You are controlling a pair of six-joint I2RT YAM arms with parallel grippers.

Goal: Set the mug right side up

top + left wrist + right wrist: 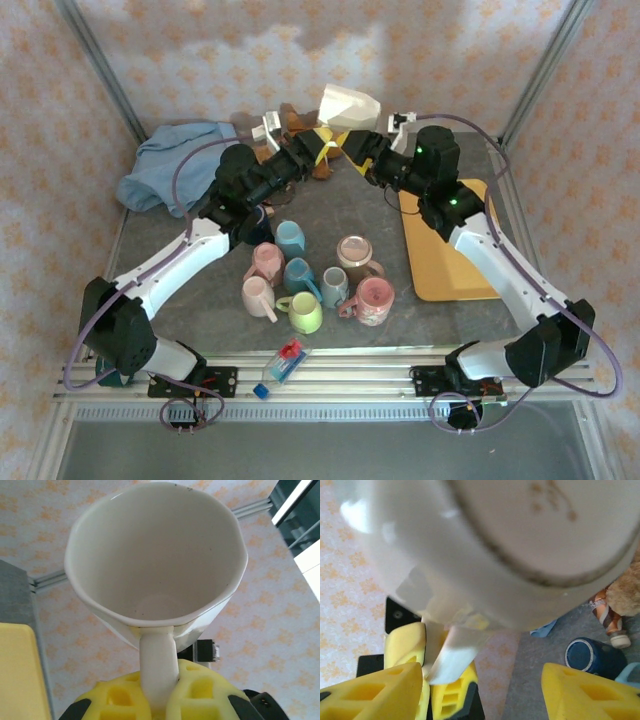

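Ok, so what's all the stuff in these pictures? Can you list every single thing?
white mug: one, white, held up in the air at the back
pink mugs: three, pink, in the bunch mid-table
blue mugs: four, light to dark blue, same bunch
lime mug: one, yellow-green, front of the bunch
brown mug: one, brown, right part of the bunch
tray: one, yellow, right side of the table
cloth: one, blue, back left corner
furry toy: one, brown, at the back
small packet: one, blue and red, near edge
left gripper: one, yellow fingers, shut on the white mug's handle
right gripper: one, yellow fingers, open beside the white mug
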